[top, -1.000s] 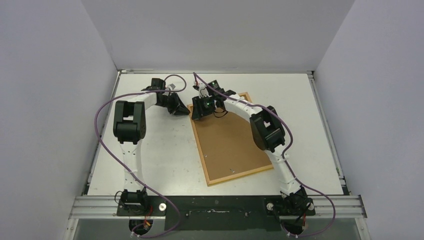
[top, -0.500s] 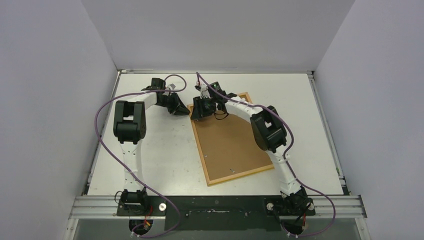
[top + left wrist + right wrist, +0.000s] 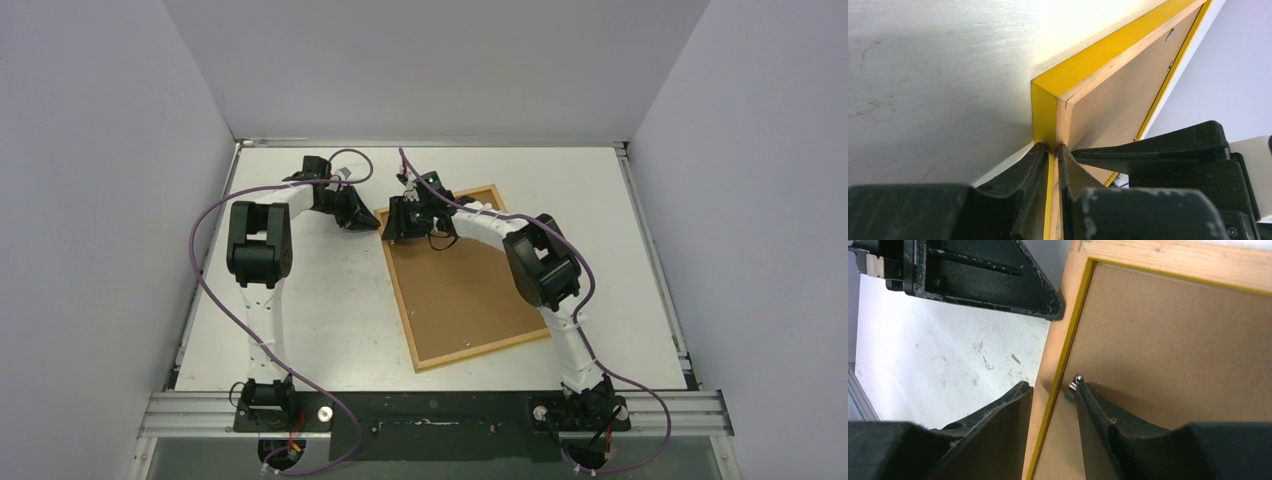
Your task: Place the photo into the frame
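Pinching the frame (image 3: 1098, 55) at one corner

The left gripper (image 3: 1052, 150) clamps its edge, back-up on the table (image 3: 923, 75); the right gripper (image 3: 1052, 386) straddles the rail half open, holding nothing, one jaw against a metal tab (image 3: 1074, 385). A snagged tab could wrench the frame loose. No photo in view.

No readable text, label, brand or number anywhere — the frame (image 3: 1043, 112) bears none.
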### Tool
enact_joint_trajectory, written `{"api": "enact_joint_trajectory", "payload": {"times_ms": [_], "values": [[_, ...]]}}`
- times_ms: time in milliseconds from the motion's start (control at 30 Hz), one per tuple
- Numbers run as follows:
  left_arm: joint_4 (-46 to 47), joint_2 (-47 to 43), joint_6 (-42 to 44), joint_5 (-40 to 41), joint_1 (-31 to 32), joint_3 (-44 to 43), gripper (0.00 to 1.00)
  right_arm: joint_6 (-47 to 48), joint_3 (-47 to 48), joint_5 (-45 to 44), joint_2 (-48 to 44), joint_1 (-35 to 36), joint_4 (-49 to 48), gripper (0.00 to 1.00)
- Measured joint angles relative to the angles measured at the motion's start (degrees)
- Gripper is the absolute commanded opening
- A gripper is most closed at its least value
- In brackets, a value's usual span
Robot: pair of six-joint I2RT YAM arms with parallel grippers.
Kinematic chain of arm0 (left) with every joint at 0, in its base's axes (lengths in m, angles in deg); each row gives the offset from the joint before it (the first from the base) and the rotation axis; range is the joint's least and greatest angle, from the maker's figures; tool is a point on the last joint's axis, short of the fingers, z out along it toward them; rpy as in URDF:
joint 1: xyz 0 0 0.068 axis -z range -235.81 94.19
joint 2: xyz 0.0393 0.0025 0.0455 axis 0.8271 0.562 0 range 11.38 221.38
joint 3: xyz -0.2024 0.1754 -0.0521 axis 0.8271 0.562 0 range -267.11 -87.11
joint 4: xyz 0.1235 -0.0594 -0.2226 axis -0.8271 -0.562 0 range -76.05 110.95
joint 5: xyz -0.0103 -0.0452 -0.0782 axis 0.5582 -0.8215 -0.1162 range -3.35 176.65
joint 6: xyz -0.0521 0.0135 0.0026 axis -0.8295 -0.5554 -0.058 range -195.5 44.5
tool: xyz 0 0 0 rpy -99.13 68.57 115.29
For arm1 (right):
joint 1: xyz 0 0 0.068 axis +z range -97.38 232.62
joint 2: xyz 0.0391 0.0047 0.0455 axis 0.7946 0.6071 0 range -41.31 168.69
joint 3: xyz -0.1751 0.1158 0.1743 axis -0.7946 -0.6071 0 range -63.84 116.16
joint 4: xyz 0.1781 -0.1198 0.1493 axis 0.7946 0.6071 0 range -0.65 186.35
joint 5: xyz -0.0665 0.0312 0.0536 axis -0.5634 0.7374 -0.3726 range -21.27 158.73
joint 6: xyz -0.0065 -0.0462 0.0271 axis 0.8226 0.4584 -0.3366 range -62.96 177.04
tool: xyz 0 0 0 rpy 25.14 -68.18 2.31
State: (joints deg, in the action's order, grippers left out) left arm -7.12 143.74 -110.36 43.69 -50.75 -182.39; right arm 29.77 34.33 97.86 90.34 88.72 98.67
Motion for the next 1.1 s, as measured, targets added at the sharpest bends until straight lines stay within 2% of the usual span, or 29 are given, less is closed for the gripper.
{"api": "enact_joint_trajectory", "payload": {"times_ms": [267,1100], "values": [[-0.52,0.02,0.46,0.0,-0.02,-0.26,0.11,-4.59,-2.93,-2.03,-1.66,-0.15,-1.46,0.4],[-2.27,0.79,0.13,-0.33,-0.13,-1.53,0.12,-13.94,-8.17,1.38,-1.88,0.59,-12.0,0.4]]}}
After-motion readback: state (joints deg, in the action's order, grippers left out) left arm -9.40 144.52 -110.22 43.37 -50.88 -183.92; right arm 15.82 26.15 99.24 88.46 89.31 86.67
